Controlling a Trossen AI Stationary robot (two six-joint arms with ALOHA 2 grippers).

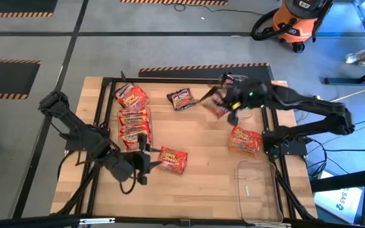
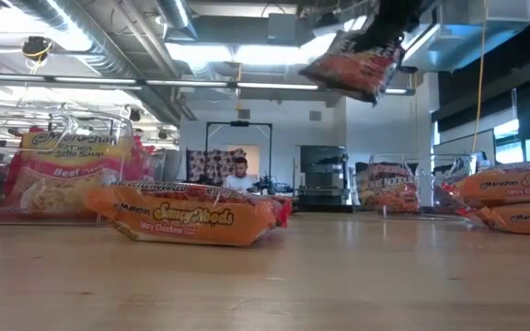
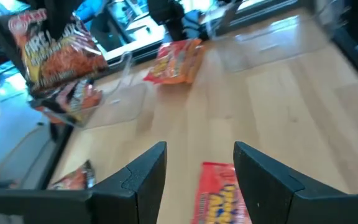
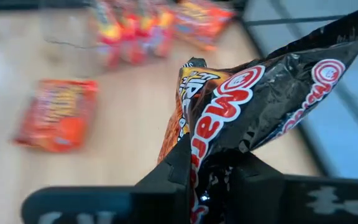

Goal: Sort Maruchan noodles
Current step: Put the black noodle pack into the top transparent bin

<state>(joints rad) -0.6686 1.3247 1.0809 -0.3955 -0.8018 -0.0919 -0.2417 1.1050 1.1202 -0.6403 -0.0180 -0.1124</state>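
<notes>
Left arm sits at the table's front-left. Left gripper is high over the wood w/ jaws spread, nothing between them; fingers frame a red-yellow packet lying just ahead of it, apart from it.

Counting noodle packets L to R in the high view:
- back-left stack: a run of red-yellow packets overlapping each other, approx 3-4, exact no. can't tell. In the low view the near one reads "Maruchan... Beef".
- 1 loose red-yellow packet by the left gripper; low view shows "Maruchan", "Spicy Chicken" on it.
- 1 dark packet flat on the table, back-centre.
- 1 dark maroon packet up in the air, clamped in the right gripper by one edge, hanging tilted above the back-right of the table. Right wrist view shows "Maruchan" in red-white on black film; left wrist view reads "FIRE" on its face.
- 1 pile of orange-red packets at right-centre, at least 2 per the low view; labels "Maruchan", "Spicy Chicken".

Clear bins: 1 empty at front-right, 1 at back-right under the right gripper; edges faint.

Beyond the table: orange shop vac, and a person seated far back in the room.
</notes>
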